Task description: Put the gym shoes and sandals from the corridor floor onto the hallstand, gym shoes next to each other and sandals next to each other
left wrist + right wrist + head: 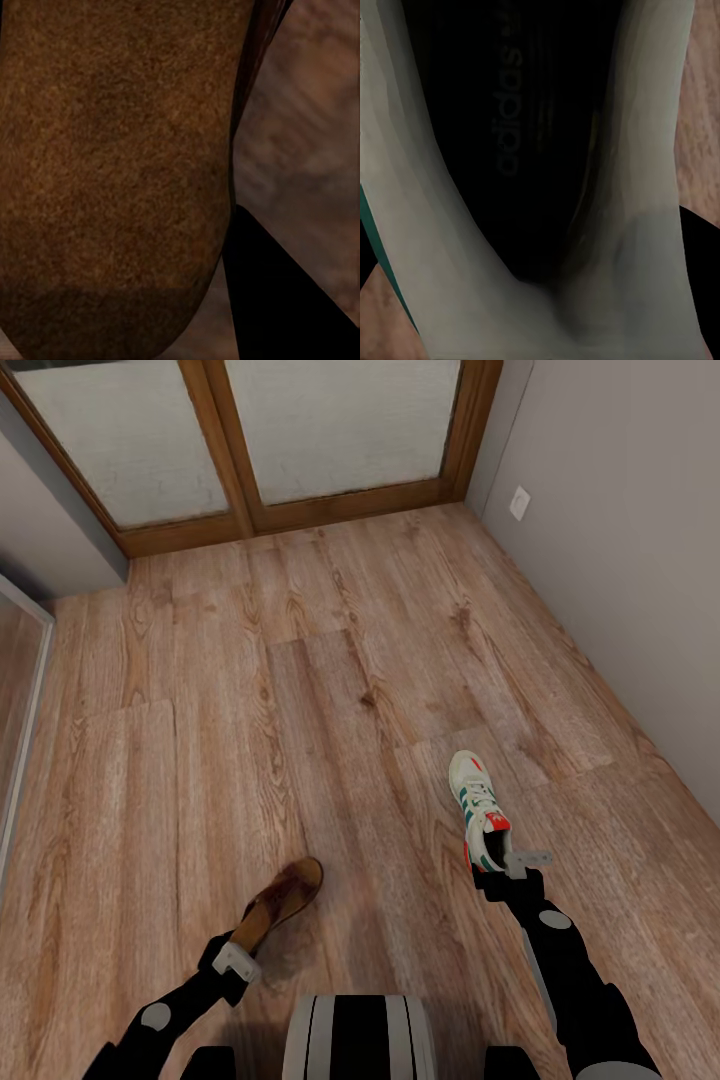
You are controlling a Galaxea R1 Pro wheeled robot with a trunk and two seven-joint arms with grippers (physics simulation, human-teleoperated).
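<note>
The main risk, as I judge it, is a dropped shoe: each arm carries one item by its back end, so any swing while the robot turns toward the hallstand could lever it loose, and the hallstand is not in sight from here. From the head camera, the left gripper (240, 960) at about seven o'clock is closed on the heel of a brown sandal (283, 902), whose toe points toward one o'clock. The right gripper (505, 865) at about four o'clock is clamped on the heel of a gym shoe (477, 800), toe toward twelve. Whether either clears the corridor floor (300, 690) I cannot tell. The sandal's insole (112, 165) looks grainy and suede-like, rounded at the heel. The sneaker's collar (435, 225) is smooth cream around a dark printed insole (510, 120). The planks show wood grain.
</note>
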